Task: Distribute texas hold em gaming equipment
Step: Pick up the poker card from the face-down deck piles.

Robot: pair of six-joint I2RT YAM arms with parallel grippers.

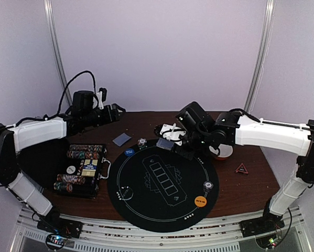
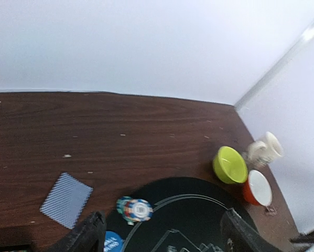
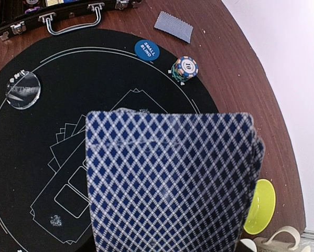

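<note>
Table: brown wooden table (image 1: 251, 184), under both hands.
Mat: round black felt mat with white lines (image 1: 146, 207); the right hand hangs over its far edge.
Case: open black case (image 1: 80, 170) on the near side of the left hand; many striped chips lie inside.
Left gripper (image 2: 163, 226): fingers wide apart, nothing between them.
Right gripper (image 1: 169, 139): closed on a pack of blue-diamond-backed playing cards (image 3: 167, 178).
Bowls, mug: green bowl (image 2: 230, 164), white-orange bowl (image 2: 258, 188) and white mug (image 2: 266, 149) close beside the right hand; they crowd that edge of the mat.
Dealt cards: flat blue-backed card (image 2: 66, 199) ahead-left of the left fingers, on wood; one or two, I cannot tell.
Chips: small striped chip stack (image 2: 136, 209) just ahead of the left fingers.
Discs: blue disc (image 3: 146, 49), clear disc (image 3: 23, 89), orange disc (image 1: 200, 201) on the mat rim, apart from both hands.
Triangle: small red triangle (image 1: 241, 168), on wood right of the right hand.
Progress: I judge one seat is served; most cards and chips are not yet given out.
</note>
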